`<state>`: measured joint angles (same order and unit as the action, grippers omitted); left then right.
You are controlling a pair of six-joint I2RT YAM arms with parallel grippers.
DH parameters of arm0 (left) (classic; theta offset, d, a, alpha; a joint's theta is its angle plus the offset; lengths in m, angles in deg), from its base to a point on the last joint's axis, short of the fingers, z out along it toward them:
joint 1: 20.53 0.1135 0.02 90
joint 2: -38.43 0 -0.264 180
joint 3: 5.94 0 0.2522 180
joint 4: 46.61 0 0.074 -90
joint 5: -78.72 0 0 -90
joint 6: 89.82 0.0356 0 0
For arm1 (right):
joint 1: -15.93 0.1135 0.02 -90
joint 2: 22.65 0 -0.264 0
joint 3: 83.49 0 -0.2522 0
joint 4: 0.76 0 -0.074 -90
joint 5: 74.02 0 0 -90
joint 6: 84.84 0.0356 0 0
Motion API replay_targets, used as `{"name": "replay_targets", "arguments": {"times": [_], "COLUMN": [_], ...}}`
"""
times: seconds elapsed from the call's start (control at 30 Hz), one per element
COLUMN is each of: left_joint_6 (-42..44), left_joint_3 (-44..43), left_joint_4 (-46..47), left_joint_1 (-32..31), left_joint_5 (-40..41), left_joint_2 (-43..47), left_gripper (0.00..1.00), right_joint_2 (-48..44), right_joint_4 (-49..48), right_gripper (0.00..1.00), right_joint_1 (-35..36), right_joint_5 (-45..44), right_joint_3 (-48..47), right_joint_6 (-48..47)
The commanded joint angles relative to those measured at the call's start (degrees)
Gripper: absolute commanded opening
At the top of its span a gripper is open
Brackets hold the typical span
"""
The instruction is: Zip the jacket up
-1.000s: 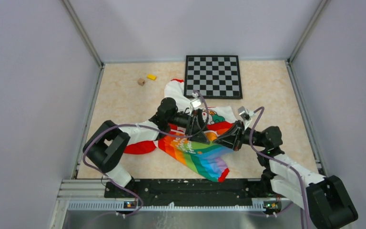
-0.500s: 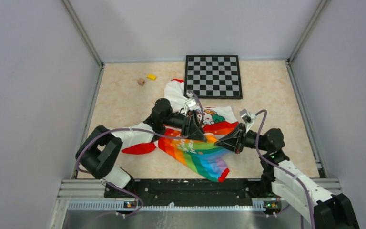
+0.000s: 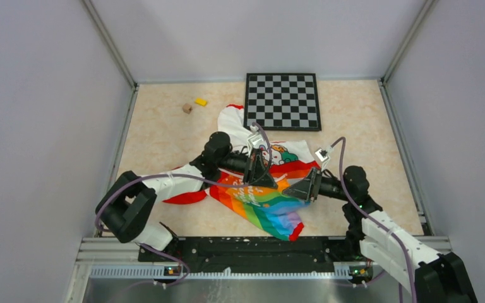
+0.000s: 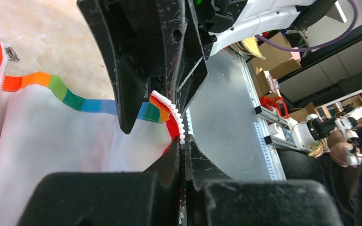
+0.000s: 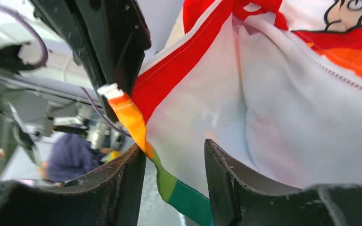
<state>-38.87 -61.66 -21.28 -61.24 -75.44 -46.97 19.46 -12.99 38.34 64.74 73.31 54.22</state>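
- The jacket (image 3: 271, 211) lies crumpled at the middle of the worktop (image 3: 164, 132). Its rainbow panel is turned toward the near edge, and one white sleeve reaches up beside the checkerboard (image 3: 282, 101).
- The left tool (image 4: 183, 150) is closed narrow on the bottom corner of one front edge. The white zip teeth (image 4: 172, 110) curl out just above its fingertips.
- The right tool (image 5: 173, 147) is held with its jaws apart. A rainbow hem strip ending in a white tab hangs between them, and no pinch on it is shown.
- The step in hand is judged to be the gathering of the two lower zip ends so that they can be mated. The zip is judged not yet run up.
- For the next move, the second edge would need to be gripped by the right tool. It would then have to be lined up with the held teeth, with the fabric kept taut.
- A small metal piece (image 4: 12, 53) is seen at the orange edge in the left wrist view. Whether it is the slider cannot be told.
- The two tools are crowded tip to tip over the same corner, and white lining is bunched around them. Both could hinder the alignment.
- A yellow block (image 3: 201, 101) and a small brown cube (image 3: 187, 108) lie at the far left, apart from the work.
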Motion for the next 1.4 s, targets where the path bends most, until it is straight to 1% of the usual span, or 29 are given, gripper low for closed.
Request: {"name": "replay_targets", "arguments": {"times": [0.0, 0.03, 0.07, 0.13, 0.23, 0.27, 0.3, 0.33, 0.37, 0.43, 0.47, 0.5, 0.53, 0.57, 0.6, 0.67, 0.73, 0.77, 0.87, 0.93, 1.0, 1.17, 1.37], "left_joint_6": [9.26, 9.36, 9.19, 8.68, 8.27, 8.16, 8.01, 7.69, 7.33, 5.92, 4.87, 3.65, 2.09, 0.15, -1.82, -7.64, -13.25, -15.40, -19.75, -21.26, -21.37, -21.07, -21.48], "left_joint_3": [-2.65, -2.84, -3.01, -3.04, -2.80, -2.72, -2.61, -2.42, -2.36, -1.95, -1.40, -0.80, -0.31, 0.25, 0.94, 3.03, 5.35, 5.80, 7.05, 7.68, 7.93, 8.53, 7.48], "left_joint_4": [-7.82, -8.19, -8.04, -7.45, -7.48, -7.57, -7.50, -7.27, -6.99, -5.64, -4.25, -2.47, -0.48, 1.42, 4.11, 12.70, 22.17, 25.79, 32.95, 35.06, 34.75, 32.79, 33.28], "left_joint_1": [-1.53, -1.64, -1.73, -1.82, -1.90, -1.91, -1.91, -1.89, -1.88, -1.90, -1.88, -1.91, -1.86, -1.87, -1.84, -1.83, -1.88, -1.92, -1.98, -2.13, -2.54, -3.41, -4.12], "left_joint_5": [4.28, 4.32, 4.23, 4.22, 5.11, 5.20, 5.19, 5.31, 5.44, 5.34, 5.35, 5.43, 5.60, 6.10, 6.56, 6.83, 7.54, 7.93, 9.95, 11.84, 13.82, 19.20, 19.68], "left_joint_2": [3.03, 2.66, 2.29, 1.70, 1.67, 1.72, 1.81, 1.82, 1.82, 1.83, 1.87, 1.83, 1.71, 1.54, 1.27, 0.31, -1.02, -1.86, -3.93, -4.52, -4.68, -4.92, -7.04], "left_gripper": [0.02, 0.02, 0.02, 0.02, 0.03, 0.03, 0.03, 0.03, 0.04, 0.04, 0.05, 0.07, 0.14, 0.23, 0.26, 0.43, 0.53, 0.55, 0.55, 0.56, 0.55, 0.46, 0.51], "right_joint_2": [1.84, 1.78, 1.72, 1.79, 2.52, 2.86, 2.99, 2.98, 3.08, 2.93, 2.78, 2.64, 2.40, 2.08, 1.56, 0.34, -0.31, -0.47, -0.73, -0.61, -0.54, -0.45, -0.45], "right_joint_4": [-10.85, -15.76, -18.88, -20.22, -24.95, -25.68, -25.85, -25.64, -25.81, -26.56, -26.45, -26.21, -26.01, -25.89, -26.18, -29.05, -30.31, -30.85, -33.36, -32.64, -32.73, -33.39, -33.16], "right_gripper": [0.50, 0.50, 0.51, 0.50, 0.47, 0.43, 0.37, 0.27, 0.20, 0.10, 0.03, 0.00, 0.00, 0.00, 0.00, 0.00, 0.00, 0.00, 0.00, 0.00, 0.00, 0.00, 0.00], "right_joint_1": [0.79, 0.80, 0.80, 0.83, 0.80, 0.83, 0.87, 0.84, 0.87, 0.79, 0.87, 0.83, 0.86, 0.85, 0.85, 0.84, 0.82, 0.84, 0.93, 0.90, 0.90, 0.88, 0.92], "right_joint_5": [-0.26, -0.74, -1.32, -1.47, -0.69, -0.71, -1.11, -1.81, -2.36, -3.53, -4.15, -4.98, -5.95, -7.11, -8.64, -11.10, -12.38, -12.96, -14.00, -14.02, -14.31, -14.79, -13.90], "right_joint_3": [0.36, 1.27, 1.79, 1.31, 1.87, 2.10, 2.40, 2.66, 3.06, 3.63, 3.71, 3.84, 4.04, 4.44, 5.23, 7.15, 8.20, 8.53, 9.08, 9.02, 9.08, 9.13, 9.08], "right_joint_6": [17.81, 20.72, 21.12, 19.82, 19.79, 19.76, 19.49, 19.25, 19.15, 19.02, 18.82, 18.68, 18.70, 18.83, 19.38, 20.48, 20.84, 21.07, 22.02, 21.67, 21.77, 22.06, 21.77]}}
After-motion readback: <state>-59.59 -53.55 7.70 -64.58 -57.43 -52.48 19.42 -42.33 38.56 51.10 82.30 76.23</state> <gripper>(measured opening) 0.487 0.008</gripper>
